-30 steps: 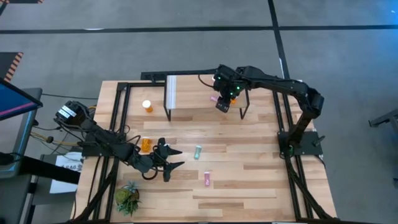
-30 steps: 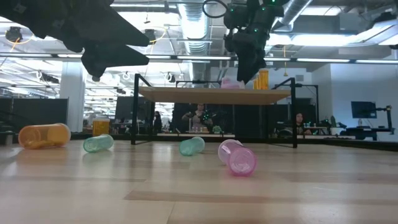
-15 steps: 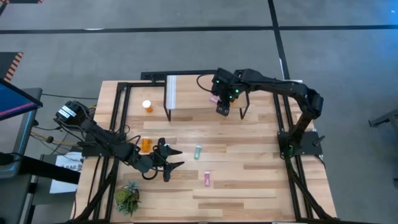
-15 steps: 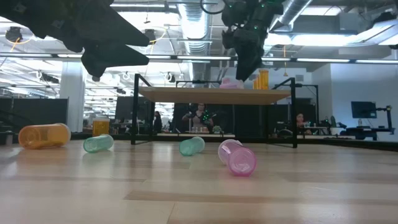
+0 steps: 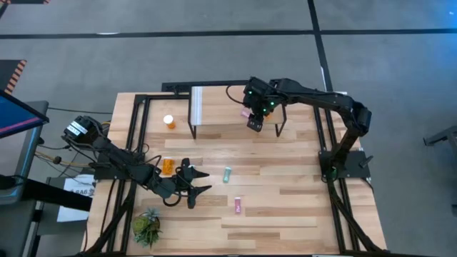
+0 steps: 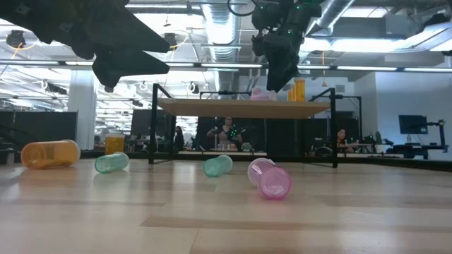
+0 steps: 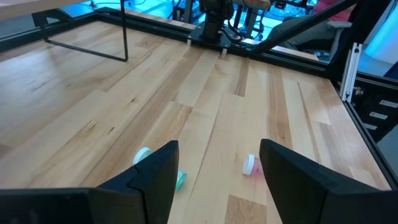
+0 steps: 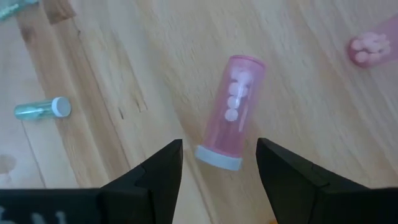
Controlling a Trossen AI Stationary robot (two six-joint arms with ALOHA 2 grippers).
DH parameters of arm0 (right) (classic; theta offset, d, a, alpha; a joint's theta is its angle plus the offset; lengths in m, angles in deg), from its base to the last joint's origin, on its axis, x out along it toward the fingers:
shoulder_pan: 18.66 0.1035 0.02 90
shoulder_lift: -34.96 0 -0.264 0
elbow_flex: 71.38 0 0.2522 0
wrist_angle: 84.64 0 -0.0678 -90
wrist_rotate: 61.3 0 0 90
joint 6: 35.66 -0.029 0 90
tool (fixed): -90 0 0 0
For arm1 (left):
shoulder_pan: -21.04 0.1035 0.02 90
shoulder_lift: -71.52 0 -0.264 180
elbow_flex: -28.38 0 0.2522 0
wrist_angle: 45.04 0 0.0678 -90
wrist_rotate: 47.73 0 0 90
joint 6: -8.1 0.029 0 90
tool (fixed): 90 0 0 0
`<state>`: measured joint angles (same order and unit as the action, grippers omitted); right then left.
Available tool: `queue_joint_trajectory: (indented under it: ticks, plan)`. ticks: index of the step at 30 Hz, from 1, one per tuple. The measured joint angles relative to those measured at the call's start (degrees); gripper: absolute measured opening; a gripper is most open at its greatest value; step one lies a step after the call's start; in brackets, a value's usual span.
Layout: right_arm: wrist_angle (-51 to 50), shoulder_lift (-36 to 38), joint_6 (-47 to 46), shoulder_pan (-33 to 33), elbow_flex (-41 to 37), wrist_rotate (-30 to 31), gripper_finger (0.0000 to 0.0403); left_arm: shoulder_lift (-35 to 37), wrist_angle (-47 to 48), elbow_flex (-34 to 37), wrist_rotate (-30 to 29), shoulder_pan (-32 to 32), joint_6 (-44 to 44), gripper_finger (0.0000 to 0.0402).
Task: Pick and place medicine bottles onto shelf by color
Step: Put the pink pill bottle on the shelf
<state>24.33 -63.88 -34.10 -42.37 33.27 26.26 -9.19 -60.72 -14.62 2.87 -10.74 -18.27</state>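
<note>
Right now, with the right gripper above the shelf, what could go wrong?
The pink bottle lies on its side on the shelf under the open right gripper; it might roll off. The orange bottle stands close by, so a low move could knock it over.

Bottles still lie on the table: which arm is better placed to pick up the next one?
Likely left. The left gripper hovers open beside the teal bottle and pink bottle; the right gripper, also open, sits over the shelf.
</note>
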Motion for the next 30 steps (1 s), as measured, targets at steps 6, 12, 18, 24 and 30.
queue_joint_trajectory:
  ticks: [6, 12, 18, 24, 30]
  plan:
    - [-0.59, -3.67, 1.08, 0.48, 0.09, 1.53, 0.0229, 0.0, -0.01, 0.0, 0.01, -0.01, 0.0, 0.0213]
    - [-0.65, -5.02, 1.49, 0.03, 0.95, 1.5, 0.0229, 0.0, 0.01, 0.02, 0.13, -0.03, 0.0, 0.0212]
    - [-2.39, -5.04, 0.94, -0.04, 3.44, 1.21, 0.0227, 0.0, 0.03, 0.02, 0.15, -0.03, 0.15, 0.0212]
    - [-3.21, -4.97, 0.39, 0.09, 4.22, 1.21, 0.0193, 0.0, 0.04, 0.02, 0.16, -0.06, -0.09, 0.0213]
    - [-3.83, -4.86, 0.42, 0.09, 4.32, 1.21, 0.0136, 0.0, 0.03, 0.02, 0.17, -0.08, -0.15, 0.0213]
